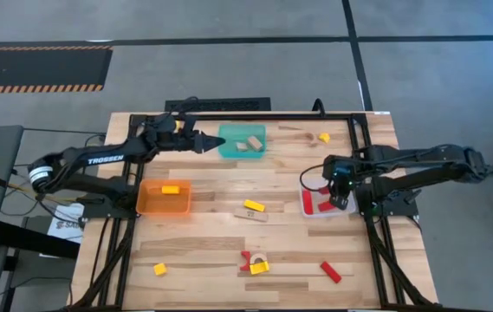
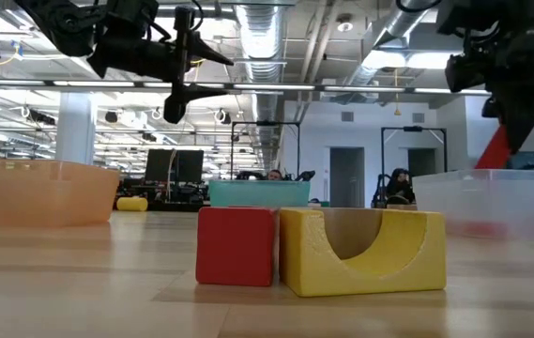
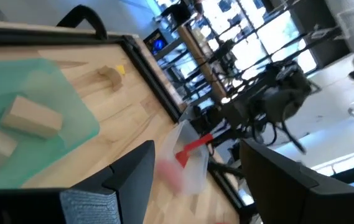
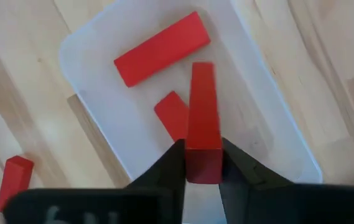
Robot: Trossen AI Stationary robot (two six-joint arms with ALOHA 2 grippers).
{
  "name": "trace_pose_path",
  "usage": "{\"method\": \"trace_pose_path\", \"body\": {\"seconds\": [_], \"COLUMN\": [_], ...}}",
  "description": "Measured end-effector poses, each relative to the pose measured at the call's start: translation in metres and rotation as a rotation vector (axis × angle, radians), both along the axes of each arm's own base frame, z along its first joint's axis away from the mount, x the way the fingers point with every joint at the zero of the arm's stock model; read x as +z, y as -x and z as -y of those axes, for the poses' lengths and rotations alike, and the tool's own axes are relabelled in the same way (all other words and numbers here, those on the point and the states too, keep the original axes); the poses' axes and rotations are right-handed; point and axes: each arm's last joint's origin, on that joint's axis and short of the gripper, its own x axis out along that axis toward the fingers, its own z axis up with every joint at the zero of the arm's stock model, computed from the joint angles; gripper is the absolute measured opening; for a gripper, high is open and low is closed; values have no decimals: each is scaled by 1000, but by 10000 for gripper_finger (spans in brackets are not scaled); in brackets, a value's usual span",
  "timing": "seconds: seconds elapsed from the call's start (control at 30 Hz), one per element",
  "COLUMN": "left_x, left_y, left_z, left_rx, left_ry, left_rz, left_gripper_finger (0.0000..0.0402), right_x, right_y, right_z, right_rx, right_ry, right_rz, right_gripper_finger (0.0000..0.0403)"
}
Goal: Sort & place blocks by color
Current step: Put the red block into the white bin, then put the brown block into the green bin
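My right gripper (image 1: 341, 196) hangs over the clear bin (image 1: 308, 206) at the table's right, shut on a red bar (image 4: 203, 106). Two more red blocks (image 4: 161, 48) lie on the floor of that bin. My left gripper (image 1: 207, 140) is open and holds nothing, level and just left of the teal bin (image 1: 242, 141), where two tan blocks (image 3: 30, 117) lie. A yellow block (image 1: 171, 189) lies in the orange bin (image 1: 164, 198). In the low view the red bar (image 2: 495, 150) slants down below my right gripper (image 2: 520, 103). My right gripper pinches the red bar's upper end (image 4: 203, 163) between its two fingers, coming from above and pointing steeply down. The bar hangs nearly upright below the fingers, and its lower end (image 4: 202, 70) reaches down into the clear bin. Whether that end touches the floor I cannot tell.
Loose blocks lie about the table: a yellow bar (image 1: 254, 206) on a tan one (image 1: 252, 217) at the middle, a red and yellow pair (image 1: 255, 263) near the front, a yellow cube (image 1: 160, 269), a red bar (image 1: 330, 272), and two small blocks (image 1: 315, 136) at the back.
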Motion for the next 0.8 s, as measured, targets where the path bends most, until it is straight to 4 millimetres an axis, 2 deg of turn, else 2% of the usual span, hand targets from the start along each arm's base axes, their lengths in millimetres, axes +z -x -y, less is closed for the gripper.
{"method": "trace_pose_path", "body": {"seconds": [0.23, 0.37, 0.47, 0.6, 0.8], "left_x": [4, 10, 13, 12, 6], "left_y": [16, 25, 26, 21, 17], "left_z": [10, 17, 26, 39, 56], "left_rx": [-35, -46, -85, -154, -267], "left_ry": [-44, -94, -139, -202, -294], "left_rz": [-94, -110, -112, -129, -179], "left_gripper_finger": [222, 222, 222, 222, 222], "right_x": [0, 10, 25, 52, 83], "right_y": [4, 5, 2, -4, -29], "right_z": [4, 4, 4, 5, -1], "right_rx": [-29, -26, -34, -28, 23], "right_ry": [-64, -110, -111, -97, -82], "right_rz": [-33, -31, 11, 128, 456], "right_gripper_finger": [210, 265, 282, 285, 285]}}
